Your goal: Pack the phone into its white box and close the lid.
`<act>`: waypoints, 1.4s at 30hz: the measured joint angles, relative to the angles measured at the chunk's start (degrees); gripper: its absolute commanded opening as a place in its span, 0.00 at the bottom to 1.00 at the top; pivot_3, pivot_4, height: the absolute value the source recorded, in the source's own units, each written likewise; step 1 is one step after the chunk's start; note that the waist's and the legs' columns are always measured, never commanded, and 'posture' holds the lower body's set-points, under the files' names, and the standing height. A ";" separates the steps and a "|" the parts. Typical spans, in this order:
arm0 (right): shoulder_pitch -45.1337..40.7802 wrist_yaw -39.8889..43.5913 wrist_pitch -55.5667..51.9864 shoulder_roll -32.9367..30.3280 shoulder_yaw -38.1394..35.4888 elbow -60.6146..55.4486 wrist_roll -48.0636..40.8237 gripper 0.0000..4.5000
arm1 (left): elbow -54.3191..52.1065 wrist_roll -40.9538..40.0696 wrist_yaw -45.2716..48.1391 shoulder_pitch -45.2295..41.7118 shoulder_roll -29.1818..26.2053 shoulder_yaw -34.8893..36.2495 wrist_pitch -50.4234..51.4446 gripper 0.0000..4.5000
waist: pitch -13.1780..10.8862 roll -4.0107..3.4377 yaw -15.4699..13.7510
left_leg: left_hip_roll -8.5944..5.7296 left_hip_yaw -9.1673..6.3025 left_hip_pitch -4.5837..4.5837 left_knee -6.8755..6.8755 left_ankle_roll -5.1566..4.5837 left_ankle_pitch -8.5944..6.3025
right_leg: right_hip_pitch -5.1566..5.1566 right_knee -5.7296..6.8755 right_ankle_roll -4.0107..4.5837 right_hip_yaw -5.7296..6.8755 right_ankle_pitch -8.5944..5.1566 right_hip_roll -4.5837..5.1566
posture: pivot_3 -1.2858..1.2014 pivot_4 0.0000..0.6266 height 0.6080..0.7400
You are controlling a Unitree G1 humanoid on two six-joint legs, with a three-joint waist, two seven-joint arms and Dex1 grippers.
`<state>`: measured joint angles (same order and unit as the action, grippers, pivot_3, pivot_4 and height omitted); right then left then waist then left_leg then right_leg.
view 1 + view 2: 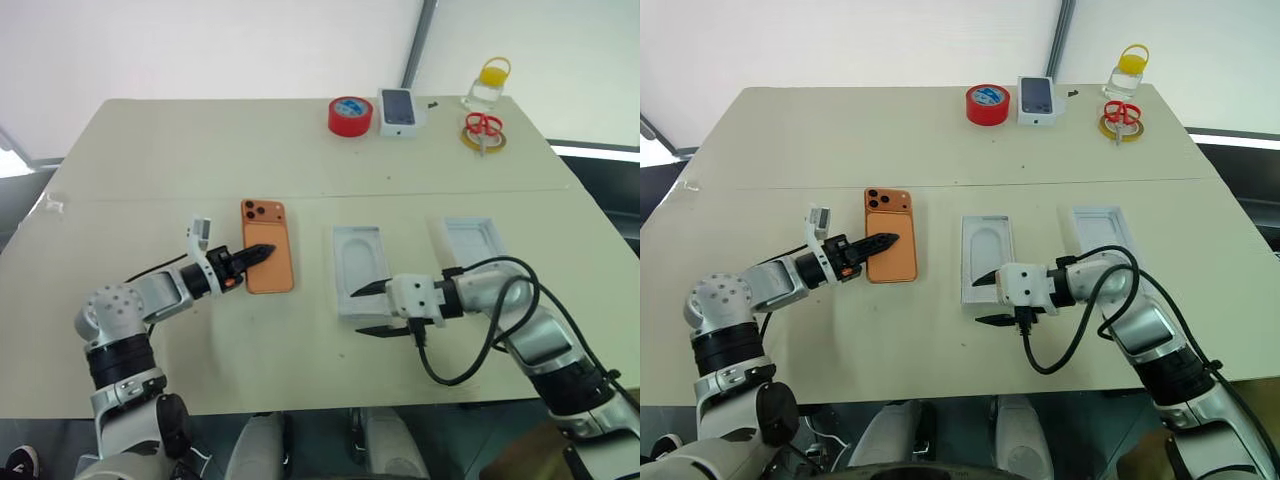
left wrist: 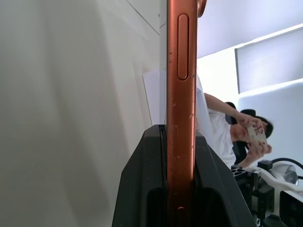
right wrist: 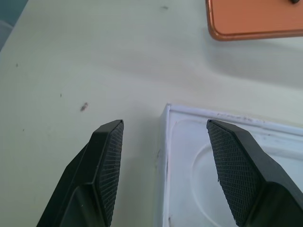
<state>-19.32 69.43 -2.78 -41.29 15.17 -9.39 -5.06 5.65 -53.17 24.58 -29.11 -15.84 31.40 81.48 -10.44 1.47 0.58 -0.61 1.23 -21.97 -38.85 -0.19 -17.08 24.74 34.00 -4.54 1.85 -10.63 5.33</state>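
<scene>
Left gripper (image 1: 262, 252): jaws clenched on the phone (image 1: 268, 262), pinching its long edge; the left wrist view showed the orange side rail with a slim button running up between the two black fingers (image 2: 142, 189). The phone's orange back faced up, camera cluster at its far corner. Whether it was lifted off the tabletop (image 1: 200, 150) or touching it, I could not tell.

Right gripper (image 1: 370, 308): jaws released, about half open, holding nothing. They hung at the near corner of a shallow white tray (image 1: 360, 270), one finger over the tray's inside, the other over bare tabletop just outside its wall.

Containers, placed from the phone:
- That shallow white tray lay just to the phone's right, long side parallel to it. An oval outline showed on its white floor; otherwise nothing lay in it. Whether this was the white box with a sheet laid in it or the lid, I could not tell.
- A second shallow white tray (image 1: 473, 240) lay further right, beyond the first and apart from it. It held no object that I could make out.
- A small white box (image 1: 397, 113) stood far beyond the phone at the tabletop's back edge, with a dark phone picture printed on top; no lettering readable.
- A red tape roll (image 1: 350, 116) sat just beside that box, on its left.
- Red-handled scissors (image 1: 484, 127) and a clear bottle (image 1: 487, 88) with a yellow cap sat to the box's right.

No brand or writing readable anywhere.
</scene>
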 measured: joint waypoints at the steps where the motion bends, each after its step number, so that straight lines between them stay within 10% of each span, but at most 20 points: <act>1: 0.41 -0.29 0.59 -0.48 -0.12 0.28 0.35 0.64 | 0.25 0.00 0.00 -0.07 0.00 -0.31 -0.24 0.00 | 0.00 0.01 -0.02 | 0.00 0.00 -0.01 -0.01 0.00 0.00 | 0.00 0.00 0.01 0.00 0.00 0.00 | 0.52 0.24 0.99; 13: 3.01 -2.07 1.38 -0.81 -0.24 1.92 1.52 0.00 | 1.68 0.09 0.11 -0.46 -1.52 -1.91 -1.79 0.00 | -0.06 0.10 -0.12 | 0.00 -0.03 -0.16 -0.12 -0.01 0.00 | 0.08 -0.01 0.02 0.01 -0.01 0.00 | 0.52 0.24 0.99; 35: -9.11 -12.84 -9.92 13.41 7.71 6.91 10.94 0.00 | 3.50 -2.43 -4.88 -7.37 2.95 -1.50 -5.02 0.00 | -0.09 0.14 0.03 | -0.01 -0.05 -0.26 -0.17 0.08 0.06 | 0.19 0.07 -0.14 0.01 0.11 0.00 | 0.52 0.24 0.99; 42: -6.13 -9.23 -14.48 12.58 6.69 -0.05 4.77 0.66 | 3.50 -2.22 -4.77 -5.32 3.46 -4.82 -6.26 0.00 | -0.10 0.13 -0.17 | -0.03 -0.08 -0.31 -0.18 0.05 0.04 | 0.19 0.05 -0.15 0.02 0.12 0.00 | 0.52 0.24 0.99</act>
<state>-25.45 60.20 -17.26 -28.71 21.87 -9.44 -0.29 9.15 -55.39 19.82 -34.42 -12.38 26.59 75.22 -10.54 1.61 0.41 -0.65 1.15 -22.29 -39.03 -0.13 -17.04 24.93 34.05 -4.69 1.86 -10.52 5.32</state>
